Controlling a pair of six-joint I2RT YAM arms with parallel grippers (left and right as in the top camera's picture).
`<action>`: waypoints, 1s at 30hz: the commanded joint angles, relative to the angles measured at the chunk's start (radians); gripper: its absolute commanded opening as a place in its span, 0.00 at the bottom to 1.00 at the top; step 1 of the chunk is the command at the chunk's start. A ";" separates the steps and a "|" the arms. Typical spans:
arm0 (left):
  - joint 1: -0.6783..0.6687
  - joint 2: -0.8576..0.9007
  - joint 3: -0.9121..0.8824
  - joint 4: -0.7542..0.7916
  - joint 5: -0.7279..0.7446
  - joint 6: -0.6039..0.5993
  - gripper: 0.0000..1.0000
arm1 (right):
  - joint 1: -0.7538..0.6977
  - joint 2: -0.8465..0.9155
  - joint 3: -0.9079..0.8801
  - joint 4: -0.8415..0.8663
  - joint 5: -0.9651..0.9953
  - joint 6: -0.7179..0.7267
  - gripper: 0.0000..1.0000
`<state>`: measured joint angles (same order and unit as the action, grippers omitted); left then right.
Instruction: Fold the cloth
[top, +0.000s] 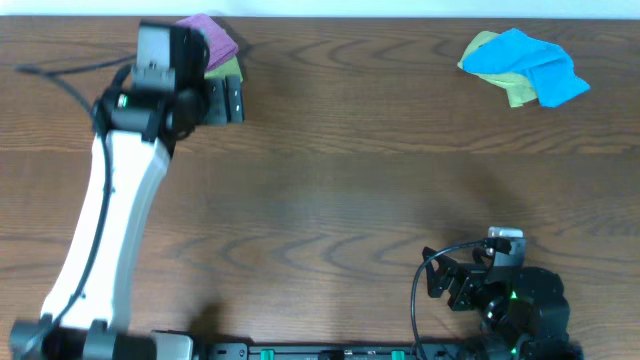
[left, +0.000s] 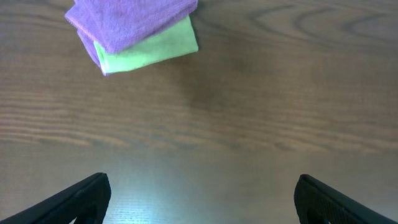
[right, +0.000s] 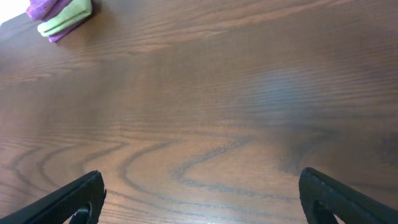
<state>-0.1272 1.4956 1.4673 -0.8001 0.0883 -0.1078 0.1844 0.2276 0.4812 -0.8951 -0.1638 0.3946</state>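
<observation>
Dark wood-grain surface (top: 350, 180); at far left the cloth (left: 130, 18) lies folded atop the lime-green cloth (left: 152, 46); the left gripper (left: 202, 186) hangs near that green cloth, spread wide, empty; well right of it, a blue cloth (top: 530, 65); right gripper (right: 202, 183) likewise released, empty.

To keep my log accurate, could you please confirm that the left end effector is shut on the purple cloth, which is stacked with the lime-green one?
Not quite: the left end effector is open and holds nothing. The purple cloth lies ahead of it, clear of its fingers and stacked with the lime-green cloth, as the left wrist view shows.
</observation>
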 joint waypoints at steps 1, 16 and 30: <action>-0.003 -0.106 -0.134 0.047 -0.018 0.019 0.95 | -0.007 -0.005 -0.002 0.000 0.003 0.013 0.99; 0.024 -0.771 -0.784 0.187 -0.018 0.034 0.95 | -0.007 -0.005 -0.002 0.000 0.003 0.013 0.99; 0.139 -1.155 -1.088 0.169 -0.019 0.077 0.95 | -0.007 -0.005 -0.002 0.000 0.003 0.013 0.99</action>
<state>-0.0051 0.3843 0.4114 -0.6270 0.0776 -0.0731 0.1844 0.2279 0.4808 -0.8951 -0.1638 0.3946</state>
